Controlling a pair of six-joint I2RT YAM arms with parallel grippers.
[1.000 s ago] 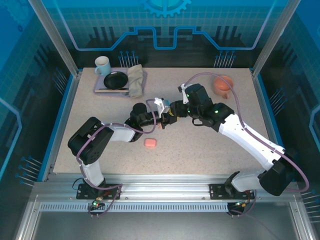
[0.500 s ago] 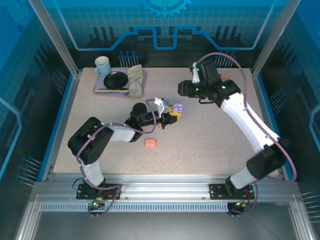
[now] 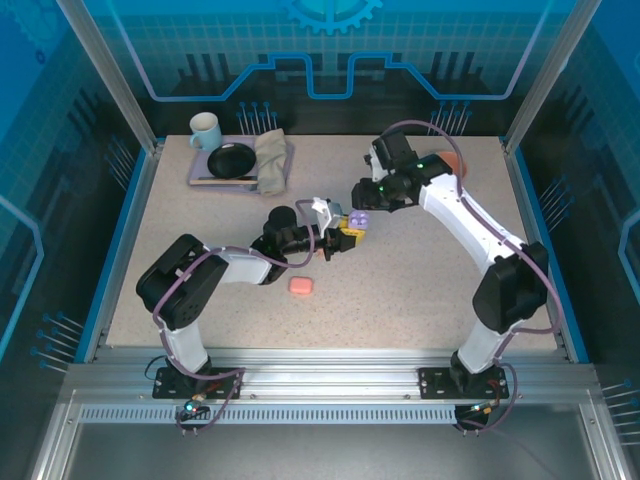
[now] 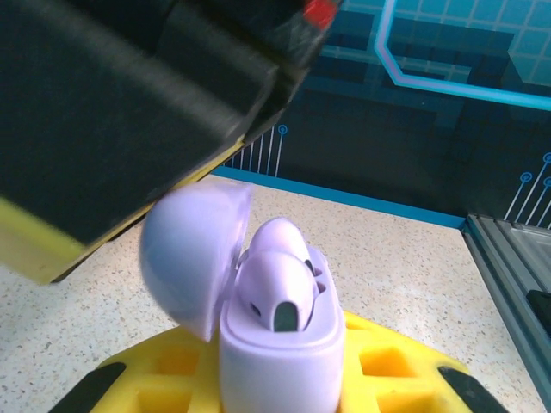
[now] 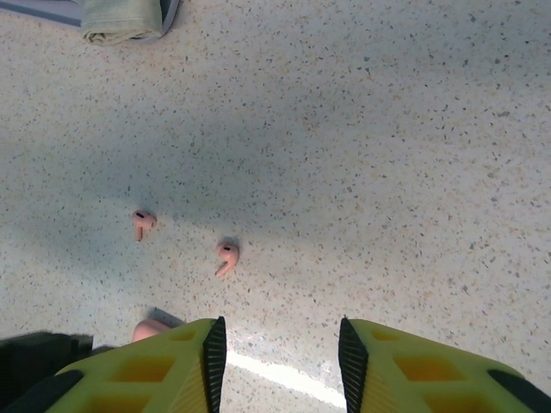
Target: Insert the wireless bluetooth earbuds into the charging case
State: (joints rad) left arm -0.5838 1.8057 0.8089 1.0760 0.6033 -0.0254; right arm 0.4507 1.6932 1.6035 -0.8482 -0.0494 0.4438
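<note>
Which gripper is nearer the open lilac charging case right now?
Left. The left gripper has its jaws shut on the lilac charging case, whose lid is open. The right gripper hangs just beyond it on the far side, jaws open and empty.

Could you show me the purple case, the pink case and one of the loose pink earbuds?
purple case (image 4: 280, 361), left wrist view, front of its body.
pink case (image 3: 301, 286), top view, middle of its top face.
pink earbud (image 5: 228, 250), right wrist view, its rounded head.
</note>
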